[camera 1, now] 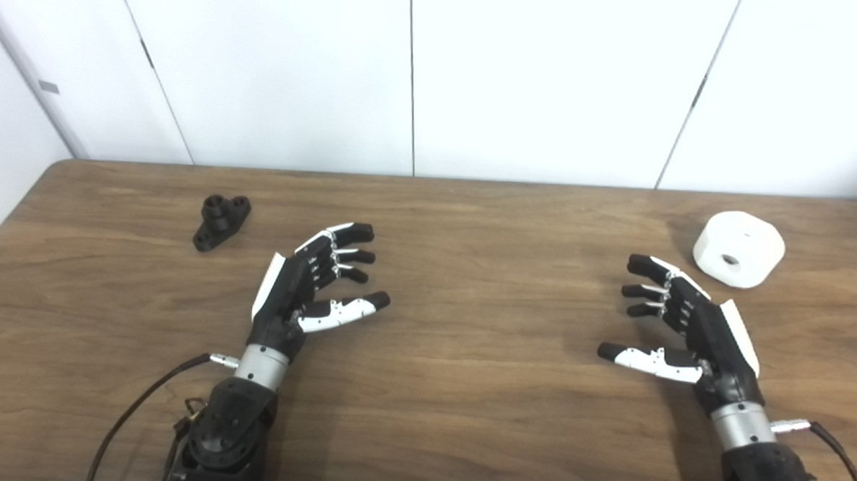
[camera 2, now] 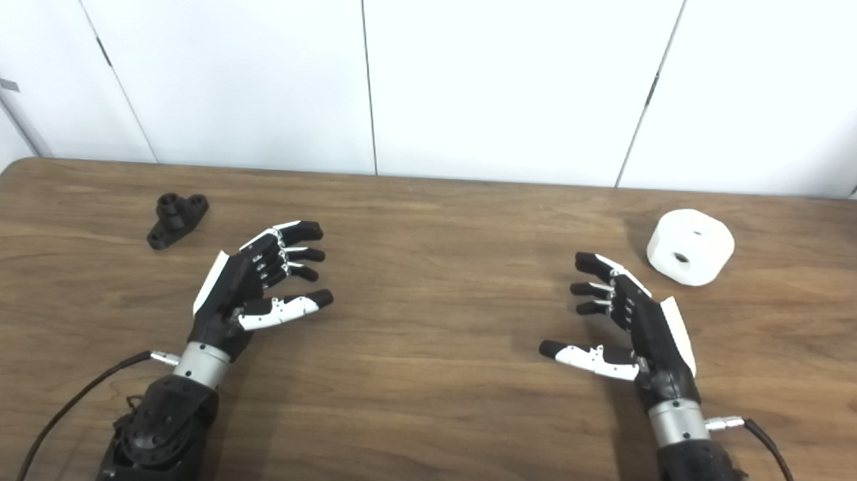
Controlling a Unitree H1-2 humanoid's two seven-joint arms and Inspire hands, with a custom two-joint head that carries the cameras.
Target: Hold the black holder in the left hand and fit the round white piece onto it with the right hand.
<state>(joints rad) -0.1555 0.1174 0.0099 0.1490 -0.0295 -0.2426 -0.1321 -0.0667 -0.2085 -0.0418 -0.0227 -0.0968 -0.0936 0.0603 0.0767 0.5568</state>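
Black holder (camera 1: 221, 221) lies on the wooden table (camera 1: 465, 387) in the left eye view, toward the far left, beyond and to the left of the left hand (camera 1: 303, 286) and apart from it. Left hand: fingers spread, thumb extended, holding nothing. Round white piece (camera 1: 738, 249) rests on the table at the far right, a hole showing in its side face. Right hand (camera 1: 685, 327): fingers apart, empty, near the white piece but not touching it.

Right eye view shows the same layout. Holder sits at far left on the table, well apart from the white piece at far right. Both hands lie between the two parts, palms facing each other, fingers spread, nothing grasped. A cable (camera 2: 74, 406) runs from each wrist.
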